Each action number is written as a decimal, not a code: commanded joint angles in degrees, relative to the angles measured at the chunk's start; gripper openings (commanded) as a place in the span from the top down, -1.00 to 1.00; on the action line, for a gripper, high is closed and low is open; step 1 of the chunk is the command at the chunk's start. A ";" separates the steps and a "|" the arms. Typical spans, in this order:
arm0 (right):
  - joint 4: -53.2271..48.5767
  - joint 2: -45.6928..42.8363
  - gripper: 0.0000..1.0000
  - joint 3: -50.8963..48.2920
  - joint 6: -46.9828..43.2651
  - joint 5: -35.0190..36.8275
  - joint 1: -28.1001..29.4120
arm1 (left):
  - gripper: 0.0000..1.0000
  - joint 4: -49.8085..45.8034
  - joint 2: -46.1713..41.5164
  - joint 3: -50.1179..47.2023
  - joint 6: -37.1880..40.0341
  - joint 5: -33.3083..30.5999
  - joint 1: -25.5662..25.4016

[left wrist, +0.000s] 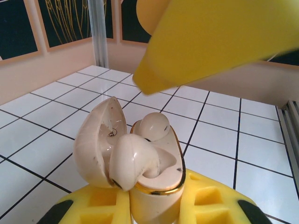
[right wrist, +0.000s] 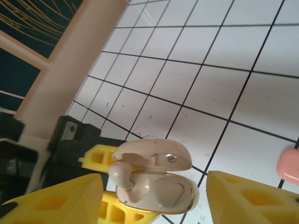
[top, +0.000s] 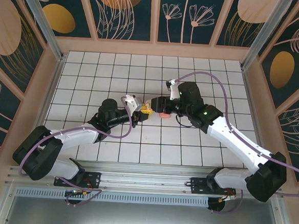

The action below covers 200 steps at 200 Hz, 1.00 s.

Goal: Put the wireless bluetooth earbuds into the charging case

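My left gripper (left wrist: 154,207) is shut on the cream charging case (left wrist: 161,186), whose lid (left wrist: 96,140) stands open to the left. One earbud (left wrist: 155,125) sits in the far socket. A second earbud (left wrist: 133,161) lies in the near socket, tilted and sticking up above the rim. In the right wrist view the same case (right wrist: 180,196) lies between my right gripper's (right wrist: 152,186) yellow fingers (right wrist: 53,200). Those jaws stand open with gaps on both sides, and the raised earbud (right wrist: 120,173) is at the case's left end. Above the table both grippers (top: 142,110) meet at the middle.
A salmon-pink rounded block (top: 164,114) lies on the white tiled floor (top: 116,74) just beside my right gripper (top: 156,105), and its edge shows in the right wrist view (right wrist: 289,165). Pale walls with patterned panels ring the floor.
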 commanded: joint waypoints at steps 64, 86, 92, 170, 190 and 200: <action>5.14 1.54 0.17 2.35 -1.55 -13.04 -0.19 | 0.78 1.40 -1.12 1.69 0.73 1.07 -0.10; 5.26 2.44 0.17 2.53 -1.89 -12.86 -0.27 | 0.78 1.33 -1.24 1.69 0.87 1.25 -0.09; 5.29 2.53 0.18 2.53 -1.91 -12.86 -0.28 | 0.77 1.26 -1.29 1.70 0.86 1.22 -0.12; 4.85 4.68 0.18 3.06 -2.26 -12.86 -0.54 | 0.78 1.51 -1.43 1.90 0.76 1.79 -0.14; 4.63 5.21 0.12 3.28 -2.44 -12.71 -0.63 | 0.78 1.51 -1.43 1.96 0.78 1.84 -0.10; 4.67 5.38 0.11 3.31 -2.53 -12.77 -0.64 | 0.78 1.51 -1.53 1.87 0.85 1.83 -0.06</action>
